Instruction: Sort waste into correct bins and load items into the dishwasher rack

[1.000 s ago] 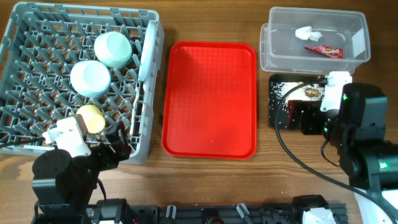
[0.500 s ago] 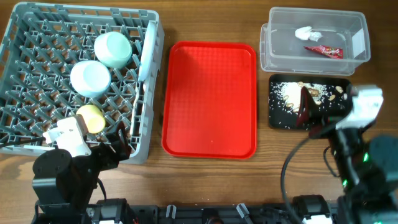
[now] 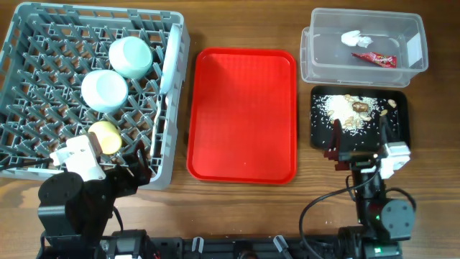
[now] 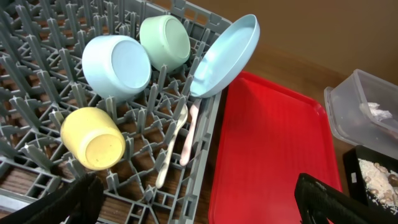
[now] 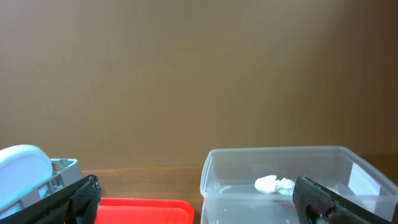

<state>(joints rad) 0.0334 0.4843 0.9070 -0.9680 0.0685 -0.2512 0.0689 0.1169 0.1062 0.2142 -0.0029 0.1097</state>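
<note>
The grey dishwasher rack [image 3: 43,43] at the left holds a pale green bowl [image 3: 130,56], a pale blue-white bowl [image 3: 104,90], a yellow cup [image 3: 106,137] and a white plate [image 3: 171,65] on edge. The left wrist view shows two white spoons [image 4: 171,146] lying in the rack [image 4: 37,68]. The clear tub [image 3: 316,65] holds the white tissue [image 3: 355,38] and the red wrapper [image 3: 374,58]. The black tray [image 3: 399,122] holds rice [image 3: 338,108] and brown bits [image 3: 359,106]. My left gripper [image 3: 136,169] is open at the rack's front corner. My right gripper [image 3: 359,147] is open and empty above the front part of the black tray.
A flat red serving tray [image 3: 242,115] lies between the rack and the bins, with nothing on it. The right wrist view looks level over the clear tub [image 5: 230,180] toward a brown wall. Both arm bases sit at the table's front edge.
My right arm has pulled back toward the table's front edge, uncovering most of the black tray. The left arm has not moved.
</note>
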